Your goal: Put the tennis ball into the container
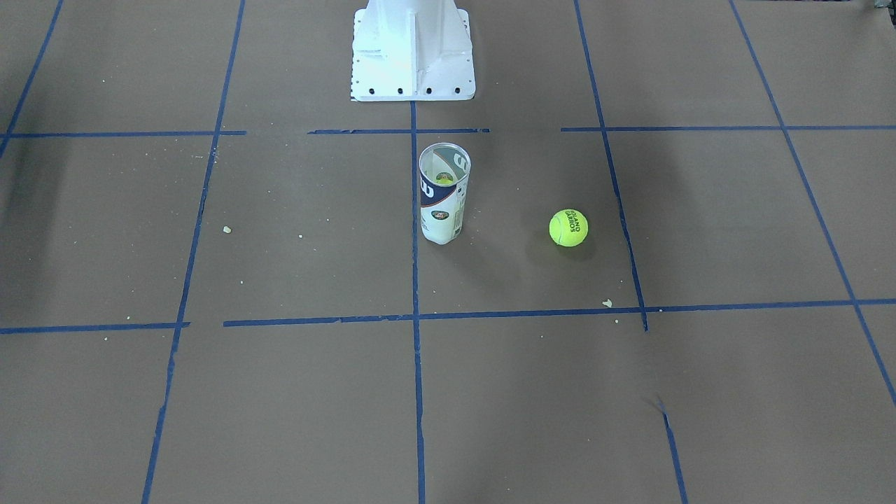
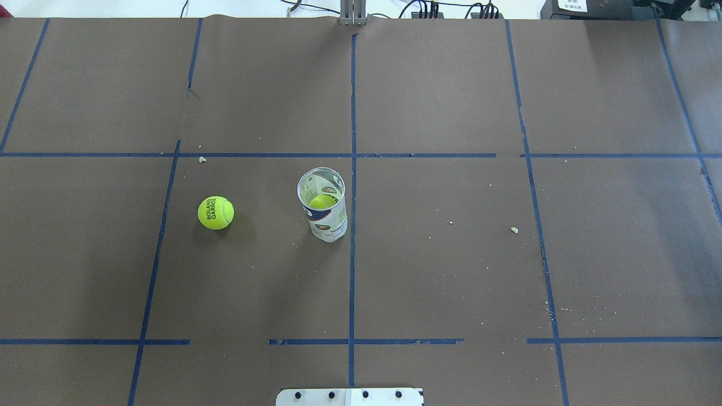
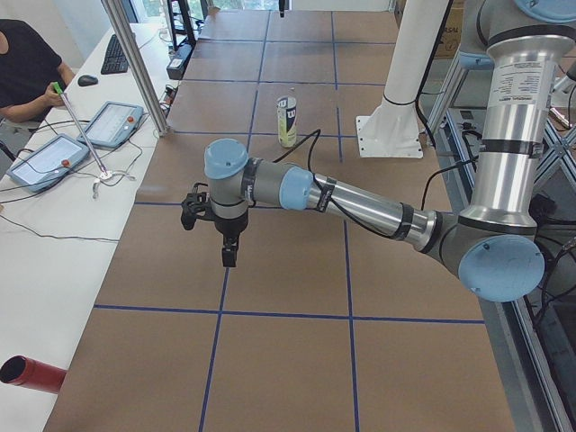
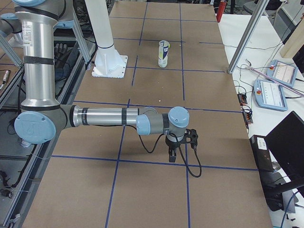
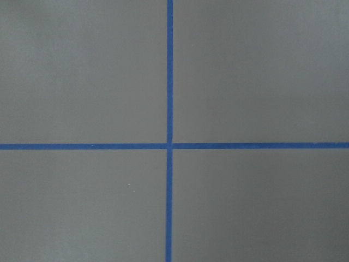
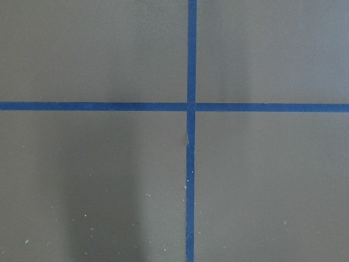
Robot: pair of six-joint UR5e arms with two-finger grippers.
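Note:
The tennis ball point(image 1: 568, 227) point(image 2: 215, 212), bright yellow-green with "ROLAND GARROS" printed on it, lies alone on the brown paper. The container point(image 1: 443, 203) point(image 2: 324, 208) point(image 3: 286, 121) point(image 4: 164, 53) stands upright about two ball widths away, mouth open, with a dimmer second ball point(image 2: 322, 201) at its bottom. My left gripper point(image 3: 229, 252) hangs over the table's left end, far from both. My right gripper point(image 4: 172, 154) hangs over the right end. Each shows only in a side view, so I cannot tell whether it is open or shut. Both wrist views show only paper and blue tape.
The white pedestal point(image 1: 413, 52) point(image 2: 350, 396) stands behind the container on the robot's side. Blue tape lines grid the paper. A seated operator point(image 3: 27, 63) and tablets point(image 3: 112, 121) are on the far-side bench, with a metal post point(image 3: 135, 63) at the table edge.

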